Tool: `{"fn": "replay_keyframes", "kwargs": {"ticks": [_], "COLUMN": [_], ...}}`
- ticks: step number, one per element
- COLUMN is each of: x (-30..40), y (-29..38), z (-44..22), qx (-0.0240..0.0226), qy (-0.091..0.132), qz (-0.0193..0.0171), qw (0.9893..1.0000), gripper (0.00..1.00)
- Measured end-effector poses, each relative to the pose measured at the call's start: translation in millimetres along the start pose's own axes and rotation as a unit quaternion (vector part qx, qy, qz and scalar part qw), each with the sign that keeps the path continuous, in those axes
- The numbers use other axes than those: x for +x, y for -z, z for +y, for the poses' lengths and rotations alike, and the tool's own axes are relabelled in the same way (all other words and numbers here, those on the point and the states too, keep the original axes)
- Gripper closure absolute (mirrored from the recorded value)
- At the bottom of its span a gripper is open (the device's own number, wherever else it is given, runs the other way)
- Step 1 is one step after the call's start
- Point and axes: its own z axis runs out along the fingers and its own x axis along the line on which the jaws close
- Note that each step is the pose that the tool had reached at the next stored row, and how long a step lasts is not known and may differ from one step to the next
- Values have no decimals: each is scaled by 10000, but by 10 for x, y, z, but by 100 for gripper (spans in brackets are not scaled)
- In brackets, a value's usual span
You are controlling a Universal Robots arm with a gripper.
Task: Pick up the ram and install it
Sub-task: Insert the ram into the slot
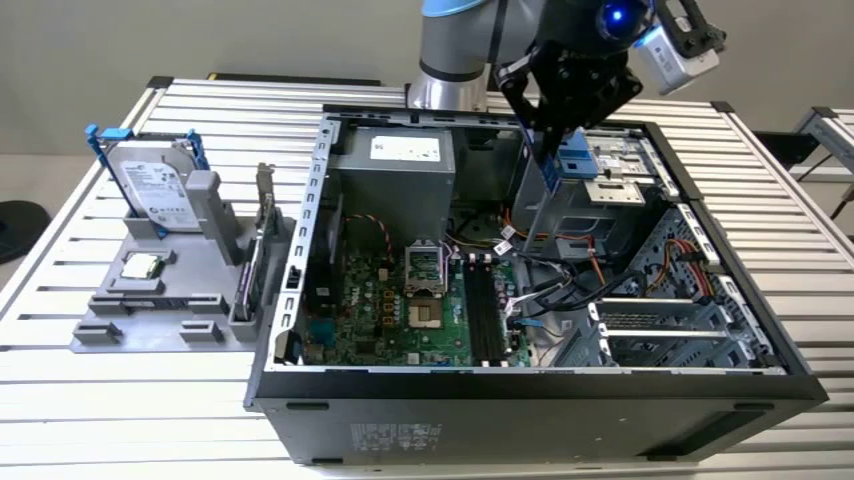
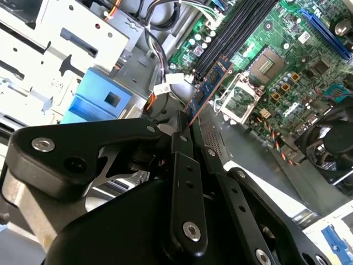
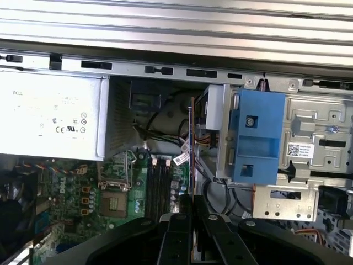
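Observation:
My gripper (image 1: 541, 125) hangs over the far part of the open computer case (image 1: 287, 300) and is shut on the ram (image 1: 546, 165). The stick points down from the fingertips, above the motherboard. In the first wrist view the ram (image 2: 209, 88) (image 3: 191, 146) appears edge-on as a thin dark board with a blue and copper edge, clamped in my gripper (image 2: 185, 130) (image 3: 190, 200). The black memory slots (image 1: 487, 315) (image 2: 237, 27) (image 3: 160, 187) lie below it on the green motherboard (image 1: 387, 320), beside the processor socket (image 3: 113, 201).
A grey fixture (image 1: 147, 330) at the exterior view's left holds a silver hard drive (image 1: 154, 185) with blue brackets and a small square chip (image 1: 143, 265). In the case, the power supply (image 1: 394, 170), a blue drive bracket (image 3: 256, 135) and loose cables (image 1: 561, 285) crowd around the ram.

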Motion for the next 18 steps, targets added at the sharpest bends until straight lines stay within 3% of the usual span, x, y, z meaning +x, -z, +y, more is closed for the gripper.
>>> {"fn": "replay_keyframes", "kwargs": {"ticks": [18], "x": [18], "y": [-50], "z": [-128], "qx": [15], "qy": [-268], "qz": [-5], "qw": [9996], "gripper": [100]}}
